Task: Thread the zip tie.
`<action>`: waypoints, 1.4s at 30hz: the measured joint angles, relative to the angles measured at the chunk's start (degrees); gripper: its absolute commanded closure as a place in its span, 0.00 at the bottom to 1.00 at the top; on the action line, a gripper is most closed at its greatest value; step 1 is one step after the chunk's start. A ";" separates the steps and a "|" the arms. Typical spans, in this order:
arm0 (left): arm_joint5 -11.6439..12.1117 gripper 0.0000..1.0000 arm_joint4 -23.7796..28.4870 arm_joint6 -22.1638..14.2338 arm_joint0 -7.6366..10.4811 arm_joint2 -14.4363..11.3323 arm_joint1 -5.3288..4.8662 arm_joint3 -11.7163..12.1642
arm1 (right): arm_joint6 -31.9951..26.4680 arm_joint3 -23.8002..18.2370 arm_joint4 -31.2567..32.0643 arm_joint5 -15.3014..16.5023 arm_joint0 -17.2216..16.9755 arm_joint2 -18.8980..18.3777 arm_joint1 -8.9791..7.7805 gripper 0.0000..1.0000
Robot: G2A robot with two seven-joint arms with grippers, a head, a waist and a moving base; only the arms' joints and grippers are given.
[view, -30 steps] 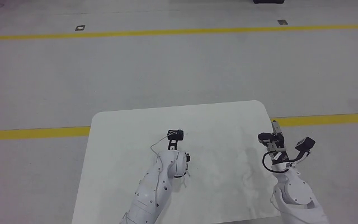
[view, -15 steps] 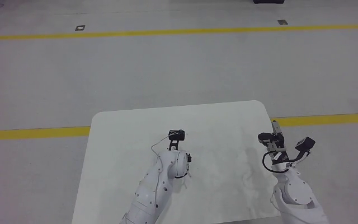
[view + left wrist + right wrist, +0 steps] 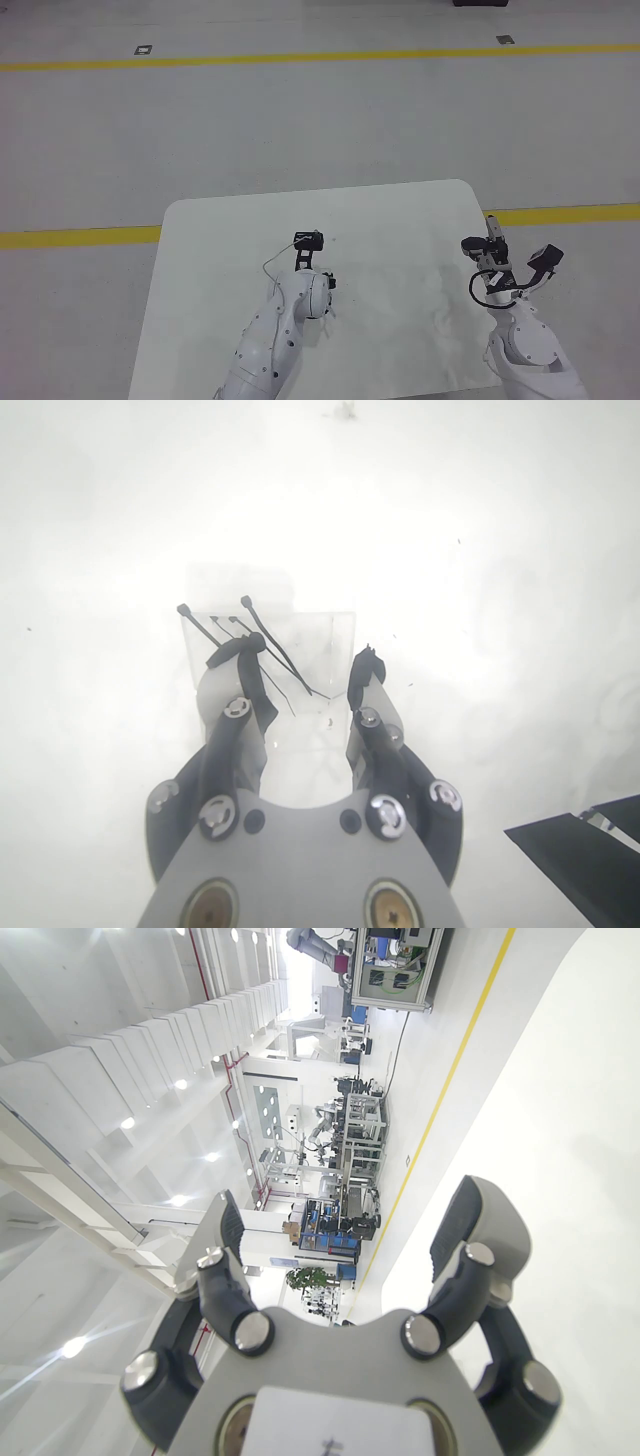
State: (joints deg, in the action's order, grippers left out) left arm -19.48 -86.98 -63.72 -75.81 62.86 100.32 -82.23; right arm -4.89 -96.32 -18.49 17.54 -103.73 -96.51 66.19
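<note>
Several black zip ties (image 3: 272, 647) lie in a clear plastic box (image 3: 342, 635) on the white table (image 3: 400, 215). My left gripper (image 3: 307, 657) hangs open right over that box. One of its black fingertips (image 3: 245, 647) overlaps the zip ties and the other (image 3: 367, 665) stands near the box's wall. I cannot tell if the fingertip touches the ties. In the top view the left arm (image 3: 295, 310) is over the middle of the table. My right gripper (image 3: 350, 1213) is open and holds nothing, aimed out at the room beside the table's right edge, on the right arm (image 3: 520, 340).
The table's rounded far right corner (image 3: 465, 190) lies close to the right arm. Beyond the table, yellow floor lines (image 3: 320, 58) cross the grey floor. A black flat shape (image 3: 580, 860) sits at the edge of the left wrist view.
In the top view the left arm's wrist has shifted slightly to the left. The right arm has not moved.
</note>
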 measured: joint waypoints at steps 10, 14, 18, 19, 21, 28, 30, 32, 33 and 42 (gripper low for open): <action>0.00 0.72 1.39 0.09 -0.64 0.14 -0.34 -1.81 | 0.00 0.00 0.00 0.00 0.00 0.00 0.00 0.00; 0.00 0.72 0.87 0.36 -0.96 0.69 -0.39 -2.69 | 0.00 0.00 0.00 0.00 0.00 0.00 0.00 0.00; 0.00 0.73 0.35 0.75 -1.02 1.13 -0.37 -2.45 | 0.00 0.00 0.00 0.00 0.00 0.00 0.00 0.00; 0.00 0.73 0.11 0.86 -0.97 1.27 -0.32 -2.14 | 0.00 0.00 0.00 0.00 0.00 0.00 0.00 0.00; 0.00 0.73 -0.17 1.13 -0.76 1.56 -0.16 -1.21 | 0.00 0.00 0.00 0.00 0.00 0.00 0.00 0.00; 0.00 0.75 -0.95 1.78 0.13 2.57 0.45 1.30 | 0.00 0.00 0.00 0.00 0.00 0.00 0.00 0.00; 0.00 0.75 -1.12 1.77 0.38 2.90 0.63 1.87 | 0.00 0.00 0.00 0.00 0.00 0.00 0.00 0.00; 0.00 0.75 -1.20 1.71 0.69 3.18 0.85 2.58 | 0.00 0.00 0.00 0.00 0.00 0.00 0.00 0.00; 0.00 0.76 -1.22 1.70 0.81 3.27 0.94 2.84 | 0.00 0.00 0.00 0.00 0.00 0.00 0.00 0.00; 0.00 0.80 -0.97 1.50 1.32 3.80 1.35 4.33 | 0.00 0.00 0.00 0.00 0.00 0.00 0.00 0.00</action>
State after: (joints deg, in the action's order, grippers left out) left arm -19.48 -87.96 -62.22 -74.48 66.66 101.67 -77.90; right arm -4.89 -96.32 -18.49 17.54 -103.73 -96.51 66.19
